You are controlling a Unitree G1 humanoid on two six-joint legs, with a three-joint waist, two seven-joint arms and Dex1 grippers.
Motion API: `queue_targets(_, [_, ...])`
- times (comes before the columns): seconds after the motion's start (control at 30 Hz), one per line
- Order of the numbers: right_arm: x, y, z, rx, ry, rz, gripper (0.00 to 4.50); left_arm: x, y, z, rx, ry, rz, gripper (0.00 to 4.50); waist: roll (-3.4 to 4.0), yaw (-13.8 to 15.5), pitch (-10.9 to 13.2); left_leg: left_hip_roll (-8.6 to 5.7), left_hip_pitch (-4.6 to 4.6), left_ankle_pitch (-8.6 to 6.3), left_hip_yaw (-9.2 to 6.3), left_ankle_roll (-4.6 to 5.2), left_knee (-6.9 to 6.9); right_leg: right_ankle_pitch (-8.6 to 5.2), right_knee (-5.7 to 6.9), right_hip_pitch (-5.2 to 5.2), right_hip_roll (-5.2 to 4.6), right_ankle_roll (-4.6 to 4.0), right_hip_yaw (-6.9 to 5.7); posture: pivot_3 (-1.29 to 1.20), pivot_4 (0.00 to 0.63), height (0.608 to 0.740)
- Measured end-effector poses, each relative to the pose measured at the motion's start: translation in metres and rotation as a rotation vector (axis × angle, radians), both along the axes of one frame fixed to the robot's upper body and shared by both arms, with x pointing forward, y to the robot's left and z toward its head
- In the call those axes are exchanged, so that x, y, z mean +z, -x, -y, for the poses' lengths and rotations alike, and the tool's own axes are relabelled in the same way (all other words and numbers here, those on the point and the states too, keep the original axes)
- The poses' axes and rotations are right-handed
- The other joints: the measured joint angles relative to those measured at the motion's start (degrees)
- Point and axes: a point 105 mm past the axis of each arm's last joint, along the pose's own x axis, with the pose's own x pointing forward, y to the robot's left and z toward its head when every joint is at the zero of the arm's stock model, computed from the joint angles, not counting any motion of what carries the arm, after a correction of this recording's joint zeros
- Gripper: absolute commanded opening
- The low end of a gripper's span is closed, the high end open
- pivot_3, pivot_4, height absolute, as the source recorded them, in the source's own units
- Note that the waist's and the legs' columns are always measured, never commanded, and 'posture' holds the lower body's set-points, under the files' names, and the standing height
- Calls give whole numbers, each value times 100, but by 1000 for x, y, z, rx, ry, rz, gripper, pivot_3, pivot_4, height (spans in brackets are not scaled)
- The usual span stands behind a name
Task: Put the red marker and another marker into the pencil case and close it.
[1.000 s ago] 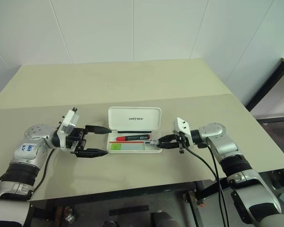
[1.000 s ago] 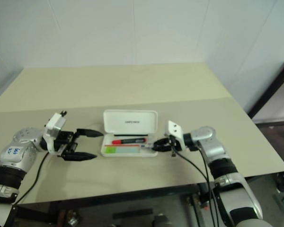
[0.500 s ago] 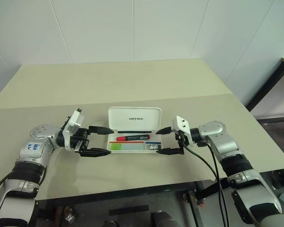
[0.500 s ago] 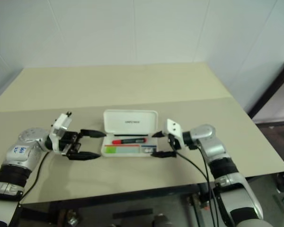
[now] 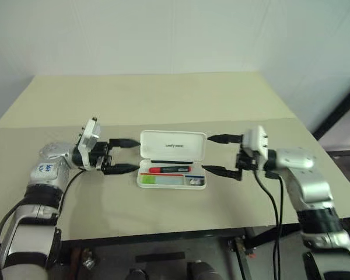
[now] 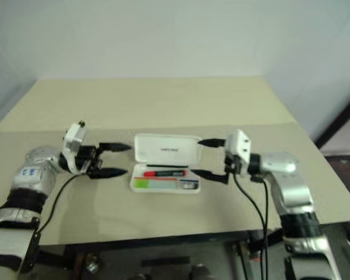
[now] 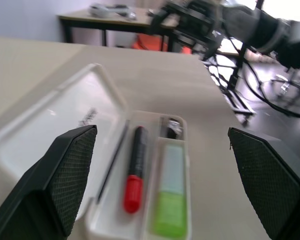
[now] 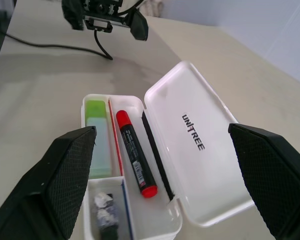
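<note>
The white pencil case [image 5: 172,146] lies open on the table between both arms, its lid standing back. The red marker [image 5: 168,169] lies in the tray's rear slot. A flat block, green with a pale end, lies in the front slot. The right wrist view looks down on the red marker [image 8: 135,152] and the green block [image 8: 97,140]. My left gripper [image 5: 134,155] is open, level, just off the case's left end. At the right end, my right gripper [image 5: 207,153] is open with one finger by the lid's top corner. Both are empty.
A small clear block [image 5: 193,181] sits in the tray's right end compartment. The beige table [image 5: 163,99] has a seam across its middle and wide bare room behind and in front of the case. A dark table frame [image 5: 338,111] stands beyond the right edge.
My right gripper, nearly shut at the case's right end a second ago, has opened wide and risen beside the lid. My left gripper has risen a little and edged nearer the case.
</note>
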Motion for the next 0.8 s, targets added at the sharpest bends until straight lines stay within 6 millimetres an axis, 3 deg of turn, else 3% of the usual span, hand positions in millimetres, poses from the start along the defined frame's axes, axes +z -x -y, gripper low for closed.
queue_targets(0.13, [-4,9,17,-68,-10,-21,4475,-4,-10,1,30,-26,26,4500,-1,36,0,-4,0,0,22,1,6,0,-2,2,-1,0,4,0,150,740])
queue_targets(0.3, [-7,13,31,-144,-12,-43,4500,-6,-19,4,53,-37,59,2905,-1,21,0,-2,1,0,62,1,5,1,0,2,3,1,8,0,150,740])
queue_targets(0.57, [-7,22,36,-156,-46,-50,4500,4,-24,8,53,-23,91,209,-2,22,1,-1,-2,-1,63,2,1,-1,-3,0,7,5,10,0,150,740])
queue_targets(0.6, [-7,24,39,-158,-55,-53,4500,4,-25,7,54,-22,90,28,-3,29,1,-1,-2,-1,62,2,2,-1,-3,0,7,5,10,0,150,740])
queue_targets(0.8, [-8,31,48,-160,-65,-70,4500,17,-32,5,87,-25,133,28,-5,38,2,-4,-2,-1,62,3,8,0,-2,1,7,7,10,0,150,740])
